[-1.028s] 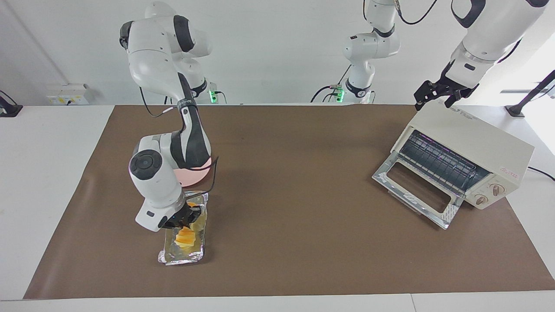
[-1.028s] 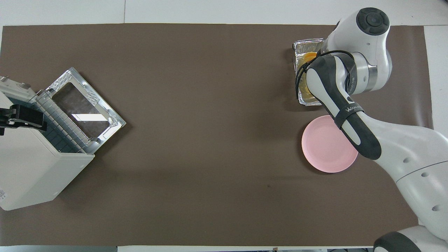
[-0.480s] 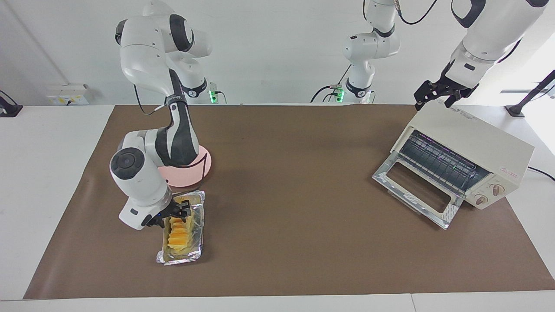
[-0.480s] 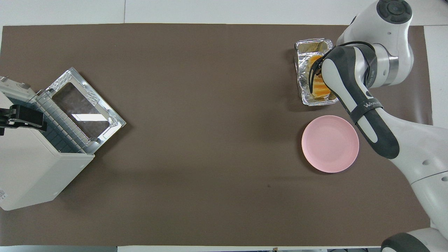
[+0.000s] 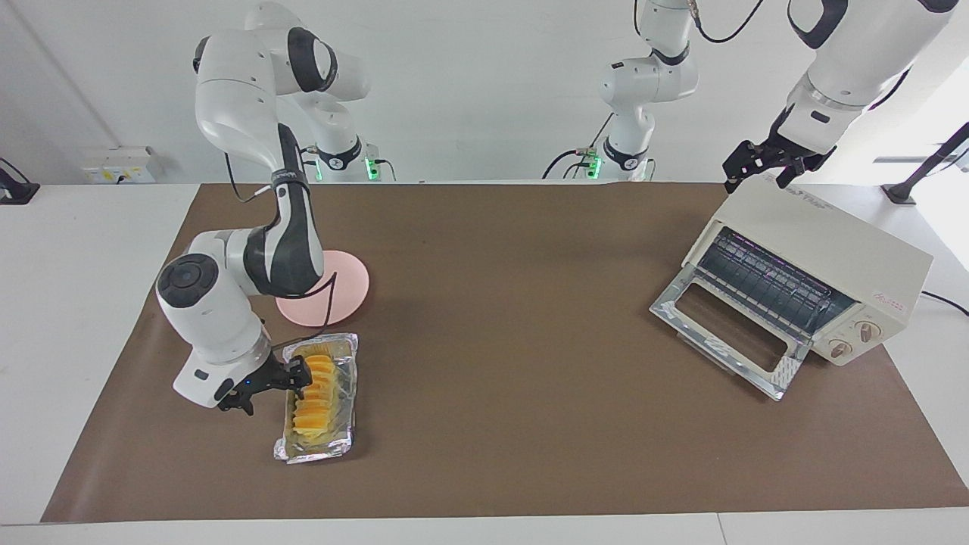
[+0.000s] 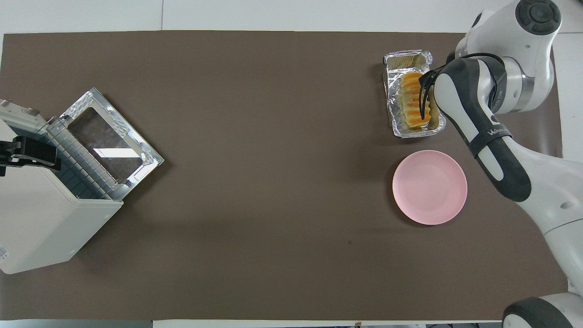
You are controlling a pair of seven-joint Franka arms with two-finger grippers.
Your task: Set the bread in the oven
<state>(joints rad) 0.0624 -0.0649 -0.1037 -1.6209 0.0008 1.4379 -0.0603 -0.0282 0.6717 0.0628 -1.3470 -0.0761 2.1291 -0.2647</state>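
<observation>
White wall and white bench (image 5: pixel 76 303), the bench top covered by a brown mat (image 5: pixel 492 341); two Franka arms mounted along the robots' edge.

Item 1. Right gripper (image 5: pixel 272 382): low at the right arm's end of the bench, alongside the foil tray, on the edge of the tray that faces that end of the bench. One dark finger reaches over the tray rim to the side of the bread; the other hangs outside the tray over the mat. Fingers spread apart, with nothing clasped between them.

Item 2. Bread (image 5: pixel 314 393): short ridged loaf of yellow-orange slices, lying lengthwise in the foil tray, resting on the tray floor. Also seen from overhead (image 6: pixel 412 100).

Item 3. Foil tray (image 5: pixel 333 446): crinkled silver, rectangular, on the mat, long axis running away from the robots.

Item 4. Pink plate (image 5: pixel 344 291): round, bare, flat on the mat, just beside the tray's end and nearer to the robots than the tray. Part of it is hidden by the right arm's forearm in the facing view.

Item 5. Oven (image 5: pixel 825 242): cream-white toaster oven at the left arm's end of the bench, well apart from the bread. Glass door (image 5: pixel 727 333) dropped fully open onto the mat; wire rack (image 5: pixel 768 284) visible inside; two knobs (image 5: pixel 852 341) on its front.

Item 6. Left gripper (image 5: pixel 766 168): waiting over the oven's front top edge, fingers standing apart, holding nothing.
</observation>
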